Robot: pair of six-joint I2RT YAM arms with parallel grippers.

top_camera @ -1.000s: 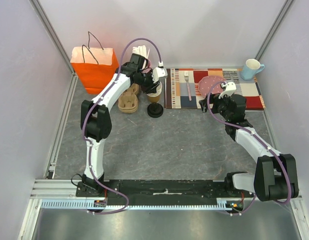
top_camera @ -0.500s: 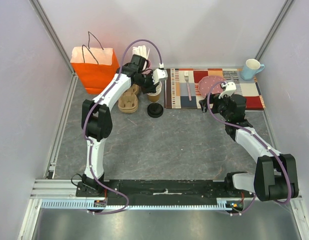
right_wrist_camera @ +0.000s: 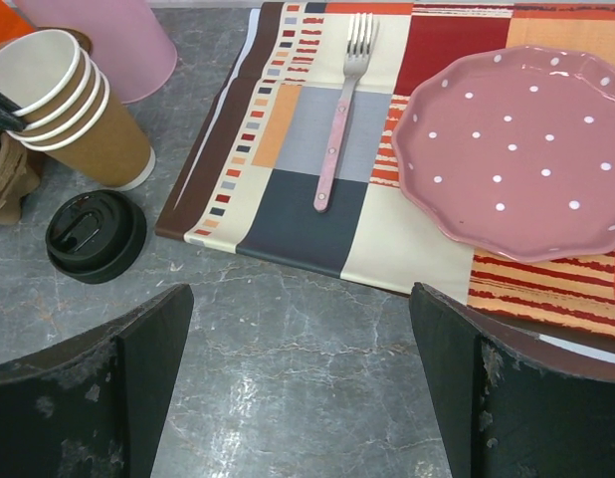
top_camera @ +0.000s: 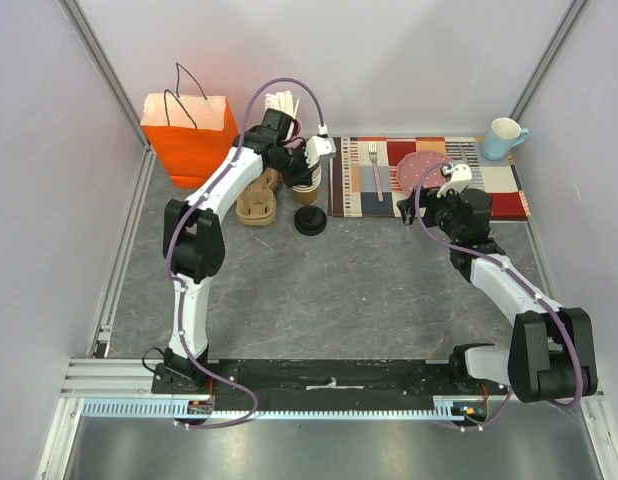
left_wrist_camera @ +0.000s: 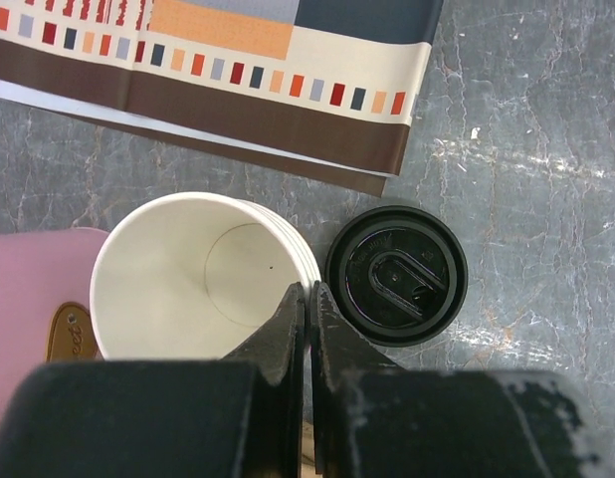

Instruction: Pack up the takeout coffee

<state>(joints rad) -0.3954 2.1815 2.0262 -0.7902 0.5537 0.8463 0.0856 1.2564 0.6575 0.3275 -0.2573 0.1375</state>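
No capped takeout coffee shows in any view. A stack of lidless brown paper cups stands just left of the placemat. A loose round black lid lies flat on the table in front of it. My left gripper is over the stack, shut on the near rim of the top cup, one finger inside and one outside. My right gripper hangs open above bare table at the placemat's front edge, holding nothing.
An orange paper bag stands at the back left, with a cardboard cup carrier beside the stack. The striped placemat carries a pink fork and a pink dotted plate. A pale blue mug sits far right. A pink tumbler stands behind the stack.
The left gripper's jaws have closed onto the top cup's rim. The right arm has not moved.
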